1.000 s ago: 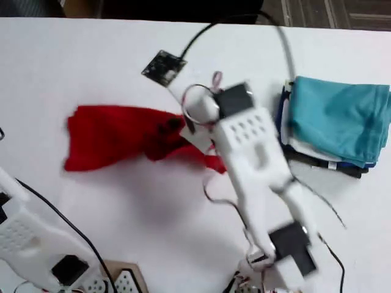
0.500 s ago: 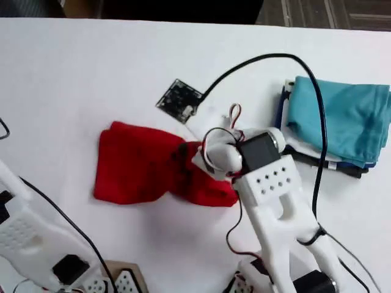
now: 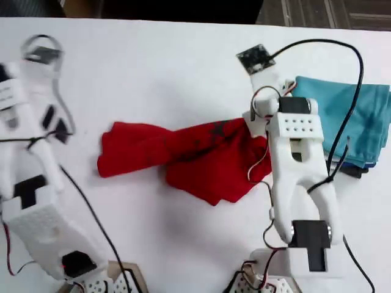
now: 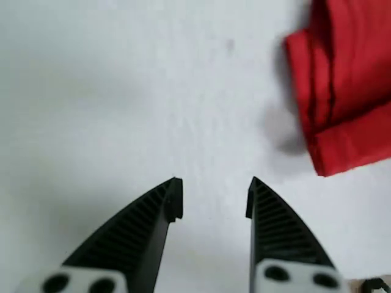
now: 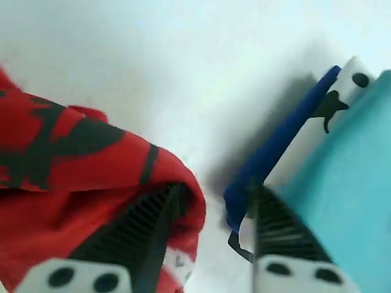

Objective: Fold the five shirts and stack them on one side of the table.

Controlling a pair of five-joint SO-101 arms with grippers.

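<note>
- Two wrist views give you the jaws: left gripper [image 4: 212,198] parted over the table [image 4: 91,91], right gripper [image 5: 214,201] parted between red shirt [image 5: 73,152] and folded stack [image 5: 342,152].
- High view: red shirt rumpled mid-table.

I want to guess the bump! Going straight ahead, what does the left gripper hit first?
Probably the bare table: the left gripper points at it, with the red shirt off to one side.
</note>
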